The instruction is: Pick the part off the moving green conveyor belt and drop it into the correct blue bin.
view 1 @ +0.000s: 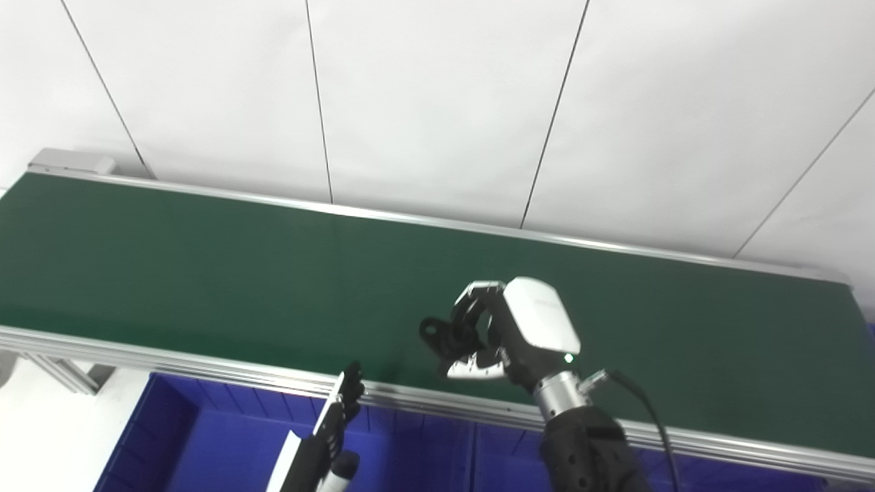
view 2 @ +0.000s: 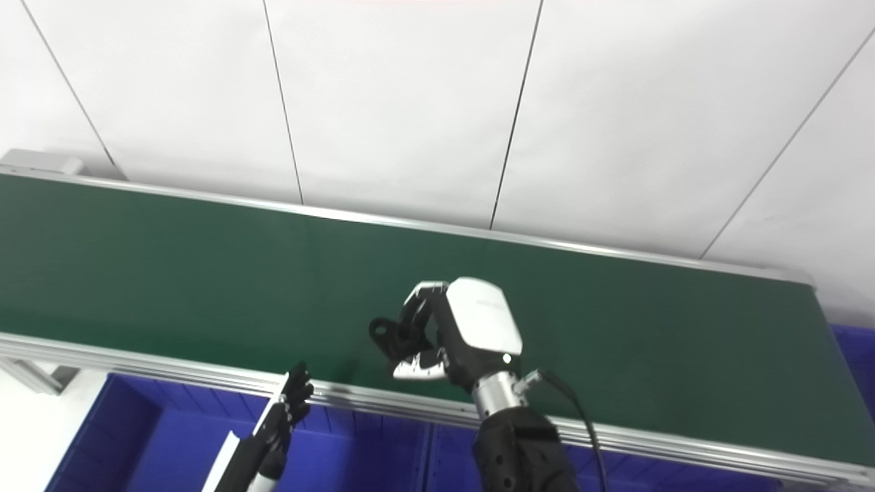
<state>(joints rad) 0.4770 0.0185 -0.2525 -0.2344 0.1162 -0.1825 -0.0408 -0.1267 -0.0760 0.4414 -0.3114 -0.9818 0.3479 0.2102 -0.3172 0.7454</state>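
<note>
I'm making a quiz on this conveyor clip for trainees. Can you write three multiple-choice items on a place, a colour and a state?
1. Where is the black part?
A. in a bin
B. in the right hand, over the belt
C. on the floor

2. What colour are the bins?
A. red
B. blue
C. yellow

3. How is the left hand?
A. fingers straight, holding nothing
B. clamping the part
C. out of view

Key: 1 B, the right hand curls round it above the green belt; 2 B, blue walls below the rail; 3 A, fingers extended over the bin.
</note>
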